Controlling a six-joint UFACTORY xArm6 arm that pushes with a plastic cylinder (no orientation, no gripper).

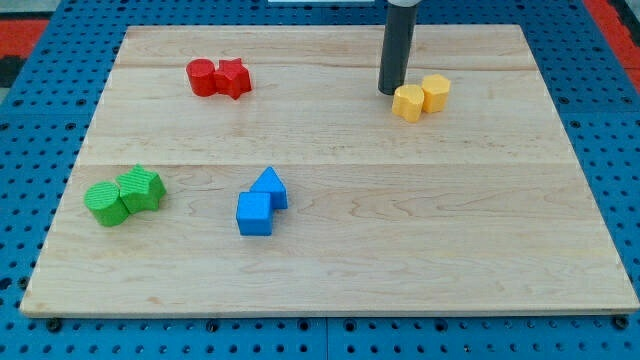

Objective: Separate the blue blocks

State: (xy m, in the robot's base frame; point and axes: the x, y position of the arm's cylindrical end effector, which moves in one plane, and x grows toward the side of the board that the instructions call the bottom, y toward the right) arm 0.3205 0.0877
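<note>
Two blue blocks touch each other at the lower middle of the wooden board: a blue cube in front and a blue triangular block just behind it to the right. My tip is at the view's upper right, far from the blue blocks. It stands right next to the left side of a yellow heart-shaped block.
A yellow hexagonal block touches the yellow heart-shaped one. A red cylinder and a red star-shaped block sit together at the upper left. Two green blocks sit together at the left. The board lies on a blue pegboard.
</note>
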